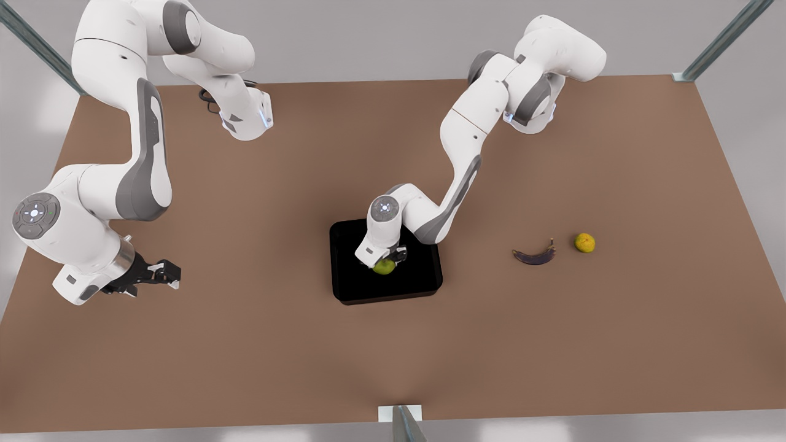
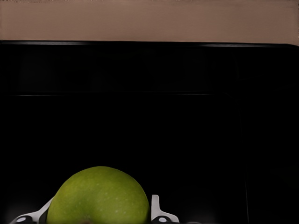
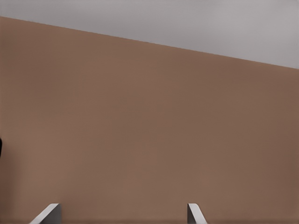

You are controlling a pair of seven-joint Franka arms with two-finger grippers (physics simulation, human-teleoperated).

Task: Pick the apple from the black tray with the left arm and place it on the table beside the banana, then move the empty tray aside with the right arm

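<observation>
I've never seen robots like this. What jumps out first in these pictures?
The shiny green apple draws the eye first: it sits in the square black tray mid-table, with the left gripper down around it, one finger on each side. The right gripper waits, open, over the brown table at the front view's left. Toward the front view's right lie a dark, overripe curved banana and a small orange fruit.

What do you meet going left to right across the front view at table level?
Right claw, open and waiting → black tray, with the left claw around the apple inside it → banana → orange.
</observation>
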